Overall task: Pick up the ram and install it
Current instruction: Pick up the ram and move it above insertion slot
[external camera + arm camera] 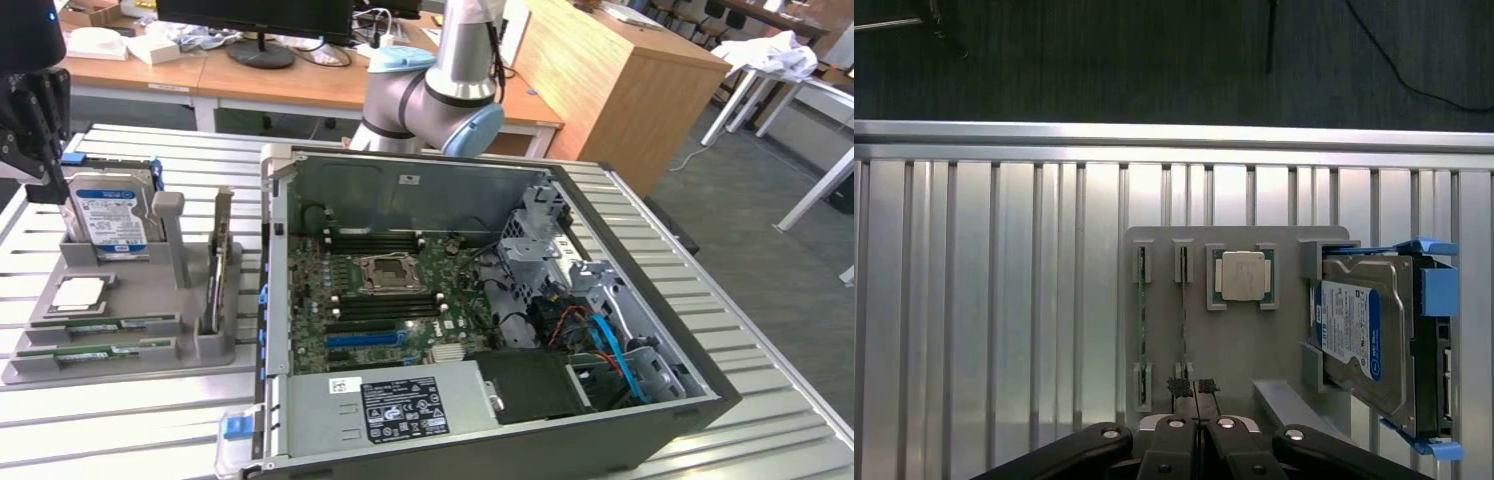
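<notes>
Gripper (1194, 385): fingers were recorded as pressed together with nothing pinched between them, poised over one end of the ram (1182, 320); contact with it could not be told.

Ram: a thin green strip, seated in a slot of the grey holder (1254, 340), just beside the processor (1242, 275). In the exterior view it was noted at the six o'clock end of the holder (174, 300), as the strip (114, 323) nearer the processor (78, 292).

Second strip (1144, 320): lodged in the neighbouring slot, parallel to the ram and apart from it; logged in the exterior view at (96, 351).

Hard drive (107, 215): silver with a blue-and-white label, propped upright at the holder's twelve o'clock end, with blue brackets on its sides (1364, 335).

Computer case (400, 190): laid open on its side, from the centre of the exterior view out to four o'clock, just beside the holder, which was placed at nine o'clock. Motherboard (320, 300) was exposed inside, the power supply (387, 405) at the case's six o'clock.

Robot arm (441, 80): mounted at twelve o'clock behind the case.

Slatted metal table (134, 420): bearing all items listed.
</notes>
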Controlling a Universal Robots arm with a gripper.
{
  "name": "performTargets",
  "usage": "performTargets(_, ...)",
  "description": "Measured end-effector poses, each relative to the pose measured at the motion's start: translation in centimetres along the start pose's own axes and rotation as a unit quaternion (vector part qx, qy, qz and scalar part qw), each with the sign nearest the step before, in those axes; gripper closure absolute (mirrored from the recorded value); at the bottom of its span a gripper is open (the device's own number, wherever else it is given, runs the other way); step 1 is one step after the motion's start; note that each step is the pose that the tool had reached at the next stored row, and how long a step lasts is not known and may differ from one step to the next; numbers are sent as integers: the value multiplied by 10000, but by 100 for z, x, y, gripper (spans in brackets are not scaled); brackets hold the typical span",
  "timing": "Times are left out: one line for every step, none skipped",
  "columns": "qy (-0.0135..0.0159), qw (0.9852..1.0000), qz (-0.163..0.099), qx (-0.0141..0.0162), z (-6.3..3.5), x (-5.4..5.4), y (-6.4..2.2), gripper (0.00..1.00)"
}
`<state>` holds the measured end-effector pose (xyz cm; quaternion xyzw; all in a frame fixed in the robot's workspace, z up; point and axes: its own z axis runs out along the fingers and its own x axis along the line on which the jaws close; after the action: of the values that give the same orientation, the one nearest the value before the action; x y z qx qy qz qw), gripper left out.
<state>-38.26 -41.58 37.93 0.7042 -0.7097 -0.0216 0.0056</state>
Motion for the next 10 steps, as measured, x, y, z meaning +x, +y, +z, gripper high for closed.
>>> performTargets(0,10000,0,0,0,0,0,90)
performTargets(0,10000,0,0,0,0,0,90)
performTargets(0,10000,0,0,0,0,0,90)
performTargets(0,10000,0,0,0,0,0,90)
performTargets(0,10000,0,0,0,0,0,89)
performTargets(0,10000,0,0,0,0,0,89)
performTargets(0,10000,0,0,0,0,0,83)
performTargets(0,10000,0,0,0,0,0,83)
performTargets(0,10000,0,0,0,0,0,76)
performTargets(0,10000,0,0,0,0,0,76)
